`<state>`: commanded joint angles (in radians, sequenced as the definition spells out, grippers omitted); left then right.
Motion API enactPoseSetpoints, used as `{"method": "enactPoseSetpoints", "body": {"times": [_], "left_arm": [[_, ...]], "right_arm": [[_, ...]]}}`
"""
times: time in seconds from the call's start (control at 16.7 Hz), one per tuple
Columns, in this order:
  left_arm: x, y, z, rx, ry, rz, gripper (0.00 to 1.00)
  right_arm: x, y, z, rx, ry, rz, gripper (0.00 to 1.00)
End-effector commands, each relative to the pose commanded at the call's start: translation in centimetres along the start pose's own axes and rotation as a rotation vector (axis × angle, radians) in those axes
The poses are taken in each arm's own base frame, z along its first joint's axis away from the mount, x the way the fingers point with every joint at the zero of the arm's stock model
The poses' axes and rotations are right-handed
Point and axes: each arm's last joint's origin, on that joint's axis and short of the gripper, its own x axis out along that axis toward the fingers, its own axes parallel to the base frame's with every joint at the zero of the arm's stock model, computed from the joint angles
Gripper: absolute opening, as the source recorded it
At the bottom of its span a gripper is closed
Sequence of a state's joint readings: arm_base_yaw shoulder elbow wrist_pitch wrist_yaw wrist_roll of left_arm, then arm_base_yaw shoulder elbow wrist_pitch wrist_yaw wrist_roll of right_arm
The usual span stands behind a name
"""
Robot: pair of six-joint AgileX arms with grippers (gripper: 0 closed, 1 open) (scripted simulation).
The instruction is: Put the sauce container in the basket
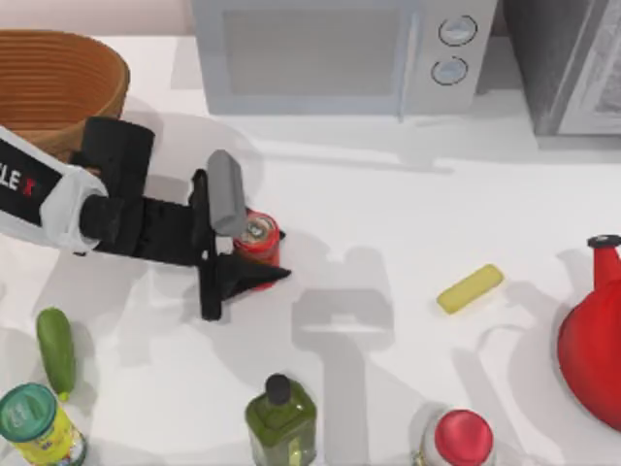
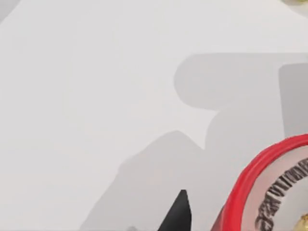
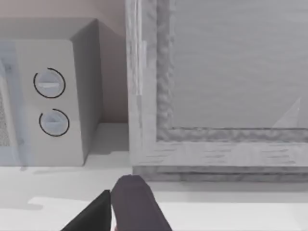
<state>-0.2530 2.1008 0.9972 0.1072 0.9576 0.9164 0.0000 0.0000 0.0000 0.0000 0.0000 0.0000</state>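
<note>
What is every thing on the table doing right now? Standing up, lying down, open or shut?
sauce container: upright on the table, between the left gripper's fingers.
basket: upright, nothing seen inside.
microwave: door shut.
cucumber: lying flat.
yellow block: lying flat.
oil bottle: upright, capped.
teal-lidded jar: upright, lidded.
red-lidded jar: upright, lidded.

a white microwave (image 1: 340, 53) with two round dials (image 1: 454, 49) stands at the far edge of the white table (image 1: 408, 214), and a grey appliance (image 1: 572, 63) stands just to its right. a small yellow bar (image 1: 470, 288) lies alone right of centre. a red kettle (image 1: 594, 335) sits at the right edge. along the near edge stand an olive-green bottle with a black cap (image 1: 280, 419) and a red-lidded jar (image 1: 462, 439). near the left corner a green cucumber (image 1: 56, 350) lies just beside a teal-lidded yellow jar (image 1: 37, 424).
</note>
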Motion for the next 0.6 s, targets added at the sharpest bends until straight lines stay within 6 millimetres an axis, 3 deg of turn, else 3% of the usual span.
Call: {"method": "enactPoseSetpoints", "body": {"times": [0.48, 0.6], "left_arm": [[-0.1, 0.1, 0.1, 0.001, 0.000, 0.004, 0.00], [-0.4, 0.5, 1.1, -0.004, 0.016, 0.034, 0.00]], "right_arm": [[0.0, 0.0, 0.0, 0.000, 0.000, 0.000, 1.00], [0.0, 0.0, 0.0, 0.000, 0.000, 0.000, 1.00]]}}
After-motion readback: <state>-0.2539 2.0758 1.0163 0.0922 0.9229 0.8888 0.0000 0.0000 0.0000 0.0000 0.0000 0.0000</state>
